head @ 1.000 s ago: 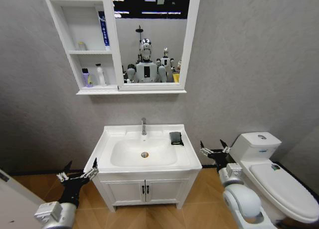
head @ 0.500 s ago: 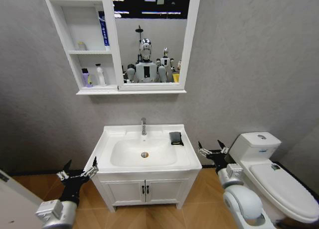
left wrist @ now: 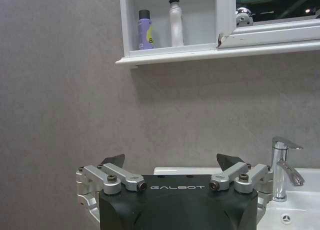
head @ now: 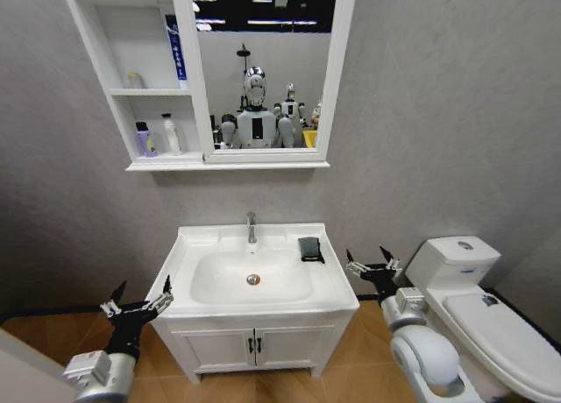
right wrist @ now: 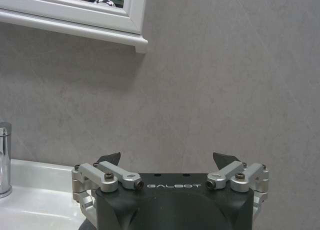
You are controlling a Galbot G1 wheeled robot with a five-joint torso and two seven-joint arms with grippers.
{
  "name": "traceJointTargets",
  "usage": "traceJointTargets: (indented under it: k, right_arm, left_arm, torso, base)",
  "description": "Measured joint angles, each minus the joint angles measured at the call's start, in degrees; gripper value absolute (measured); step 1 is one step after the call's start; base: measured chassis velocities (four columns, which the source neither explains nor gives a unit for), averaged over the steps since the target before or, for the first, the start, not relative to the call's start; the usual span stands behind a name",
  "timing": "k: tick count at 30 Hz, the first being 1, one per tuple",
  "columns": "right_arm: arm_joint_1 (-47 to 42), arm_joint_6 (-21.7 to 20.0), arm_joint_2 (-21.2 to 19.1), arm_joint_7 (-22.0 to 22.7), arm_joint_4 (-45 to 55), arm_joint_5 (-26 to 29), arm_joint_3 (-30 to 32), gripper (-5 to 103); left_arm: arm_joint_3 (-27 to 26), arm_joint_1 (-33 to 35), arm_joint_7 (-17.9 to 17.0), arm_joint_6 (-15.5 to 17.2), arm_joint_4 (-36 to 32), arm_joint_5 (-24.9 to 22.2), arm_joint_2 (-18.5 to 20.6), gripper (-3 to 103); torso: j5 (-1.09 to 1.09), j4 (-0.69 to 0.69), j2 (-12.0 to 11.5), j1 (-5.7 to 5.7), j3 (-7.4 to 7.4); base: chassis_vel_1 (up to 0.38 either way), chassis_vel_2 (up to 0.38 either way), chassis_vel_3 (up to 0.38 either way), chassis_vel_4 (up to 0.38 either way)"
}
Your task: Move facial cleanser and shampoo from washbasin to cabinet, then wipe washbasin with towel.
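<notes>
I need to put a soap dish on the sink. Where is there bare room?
The sink's left ledge and front rim are bare. Right of the tap, the towel takes the ledge.

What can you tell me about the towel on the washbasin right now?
The towel is a small dark grey-black cloth folded into a rough square, lying flat on the white washbasin rim at the bowl's back right corner, right of the chrome tap. It looks soft and a little rumpled at the lower edge. Nothing touches it; the right hand, open, hovers apart, beside the basin.
</notes>
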Motion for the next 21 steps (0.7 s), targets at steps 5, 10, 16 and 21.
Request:
traceJointTargets:
  k: [5, 10, 16, 21]
  right_arm:
    - [0.85, -0.29, -0.40, -0.13, -0.70, 0.06, -1.15, 100]
    - [7.05, -7.42, -2.68, 6.14, -5.60, 6.36, -5.85, 100]
    - [17.64, -12.45, -3.21, 11.00, -14.32, 11.13, -10.40, 100]
    - [27.83, -17.18, -2.02, 14.71, -22.50, 16.20, -15.51, 100]
  left_arm:
    - [0.00, -0.01, -0.02, 0.03, 0.02, -0.02, 0.02, 100]
    - [0.01, -0.02, -0.03, 0.05, 0.03, -0.04, 0.04, 100]
    - [0.01, -0.01, -0.03, 0.06, 0.03, -0.05, 0.04, 100]
    - [0.02, -0.01, -0.03, 0.06, 0.04, -0.06, 0.05, 100]
  torso:
    - [-0.01, 0.00, 0.00, -0.01, -0.01]
    - [0.00, -0.01, 0.03, -0.06, -0.02]
    - [-0.01, 0.00, 0.03, -0.05, -0.02]
    - [0.00, 0.00, 0.02, -0.04, -0.01]
  base:
    - [-0.055, 0.064, 0.062, -0.064]
    - [0.000, 0.000, 0.000, 0.000]
    - [0.000, 0.000, 0.000, 0.000]
    - [0.000, 0.000, 0.000, 0.000]
